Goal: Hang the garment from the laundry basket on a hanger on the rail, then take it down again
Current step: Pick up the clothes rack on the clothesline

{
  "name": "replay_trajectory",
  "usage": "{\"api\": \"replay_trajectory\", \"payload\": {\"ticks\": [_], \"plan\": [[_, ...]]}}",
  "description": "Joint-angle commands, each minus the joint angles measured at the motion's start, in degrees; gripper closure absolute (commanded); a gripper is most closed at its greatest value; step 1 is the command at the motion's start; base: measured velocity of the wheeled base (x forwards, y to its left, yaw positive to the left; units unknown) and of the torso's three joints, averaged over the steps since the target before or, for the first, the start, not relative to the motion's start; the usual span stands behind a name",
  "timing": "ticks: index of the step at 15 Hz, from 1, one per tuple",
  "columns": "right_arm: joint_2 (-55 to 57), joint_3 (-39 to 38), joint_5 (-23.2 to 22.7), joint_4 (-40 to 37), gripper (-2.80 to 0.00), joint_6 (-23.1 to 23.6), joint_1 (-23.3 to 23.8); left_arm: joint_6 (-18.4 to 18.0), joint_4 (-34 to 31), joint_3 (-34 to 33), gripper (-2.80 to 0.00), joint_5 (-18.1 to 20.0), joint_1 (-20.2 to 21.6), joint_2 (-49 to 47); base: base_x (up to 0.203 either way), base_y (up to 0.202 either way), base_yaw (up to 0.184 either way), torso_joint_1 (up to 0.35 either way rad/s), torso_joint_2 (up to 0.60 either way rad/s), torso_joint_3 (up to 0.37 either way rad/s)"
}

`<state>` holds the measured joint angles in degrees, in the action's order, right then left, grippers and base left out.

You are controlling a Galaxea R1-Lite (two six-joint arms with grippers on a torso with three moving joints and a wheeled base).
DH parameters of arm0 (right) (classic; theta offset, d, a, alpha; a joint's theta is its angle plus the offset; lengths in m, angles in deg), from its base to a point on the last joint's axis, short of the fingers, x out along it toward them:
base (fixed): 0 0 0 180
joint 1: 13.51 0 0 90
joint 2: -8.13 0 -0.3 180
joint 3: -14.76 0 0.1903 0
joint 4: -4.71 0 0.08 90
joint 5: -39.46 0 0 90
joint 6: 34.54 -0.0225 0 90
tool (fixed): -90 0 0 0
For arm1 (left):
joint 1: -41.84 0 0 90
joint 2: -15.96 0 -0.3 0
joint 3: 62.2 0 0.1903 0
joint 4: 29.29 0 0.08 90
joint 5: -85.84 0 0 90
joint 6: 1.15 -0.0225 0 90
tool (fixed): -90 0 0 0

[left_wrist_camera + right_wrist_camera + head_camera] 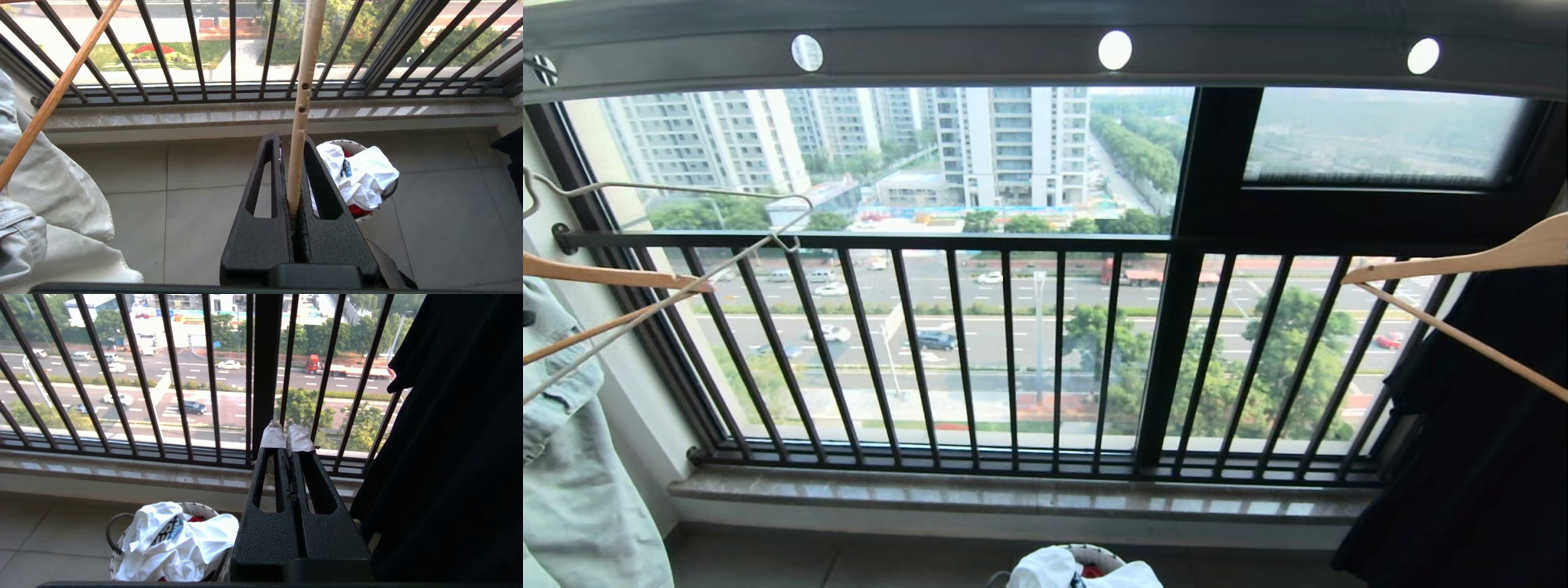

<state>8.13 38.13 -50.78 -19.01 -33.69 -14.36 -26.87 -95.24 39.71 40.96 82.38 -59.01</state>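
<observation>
One step underway: hanger (304,81) is clamped betw. the jaws of the left gripper (295,139), gripped on its cream wire, held out toward the window bars
Garment (175,539): white tee w/ blue logo, lies crumpled on top of the laundry basket (112,533); not yet picked up
Done so far: hanger judged as taken in hand; nothing else
Left to do: tee to be lifted, put on hanger, hung on the rail (1045,49), then taken down again
Right gripper (286,439): pressed together, nothing held, parked above the basket
Surface: pale grey floor tiles (204,163), basket stood near the stone sill (1013,490)
Room: narrow balcony, black barred railing (947,351) before a high window; denim garment (572,490) hung at left on a wooden hanger (605,278), dark cloth (1486,457) at right
</observation>
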Motion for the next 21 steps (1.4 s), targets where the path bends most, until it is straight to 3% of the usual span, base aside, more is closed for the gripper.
{"api": "replay_trajectory", "payload": {"ticks": [1, 5, 9, 11, 15, 18, 21], "plan": [[0.0, 0.0, 0.0, 0.0, 0.0, 0.0, 0.0, 3.5, 4.0, -2.6, 0.0, 0.2, 0.2, 2.0, 0.0, 0.0, 0.0, 0.0, 0.0, 0.0], [0.0, 0.0, 0.0, 0.0, 0.0, 0.0, 0.0, 8.1, 14.0, -10.9, 0.0, 0.1, 0.2, 6.6, 0.0, 0.0, 0.0, 0.0, 0.0, 0.0], [0.0, 0.0, 0.0, 0.0, 0.0, 0.0, 0.0, 17.1, 26.8, -15.2, 0.0, -0.1, 0.1, 9.5, 0.0, 0.0, 0.0, 0.0, 0.0, 0.0], [0.0, 0.0, 0.0, 0.0, 0.0, 0.0, 0.0, 19.2, 28.2, -15.4, 0.0, -0.5, 0.2, 10.8, 0.0, 0.0, 0.0, 0.0, 0.0, 0.0], [0.0, 0.0, 0.0, 0.0, 0.0, 0.0, 0.0, 19.7, 26.6, -17.2, 0.0, 0.0, -0.5, 15.9, 0.0, 0.0, 0.0, 0.0, 0.0, 0.0], [0.0, 0.0, 0.0, 0.0, 0.0, 0.0, 0.0, 19.3, 20.4, -16.6, 0.0, 0.1, -8.3, 17.0, 0.0, 0.0, 0.0, 0.0, 0.0, 0.0], [0.0, 0.0, 0.0, 0.0, 0.0, 0.0, 0.0, 18.5, 18.1, -17.1, 0.0, 0.1, -17.4, 16.2, 0.0, 0.0, 0.0, 0.0, 0.0, 0.0]]}}
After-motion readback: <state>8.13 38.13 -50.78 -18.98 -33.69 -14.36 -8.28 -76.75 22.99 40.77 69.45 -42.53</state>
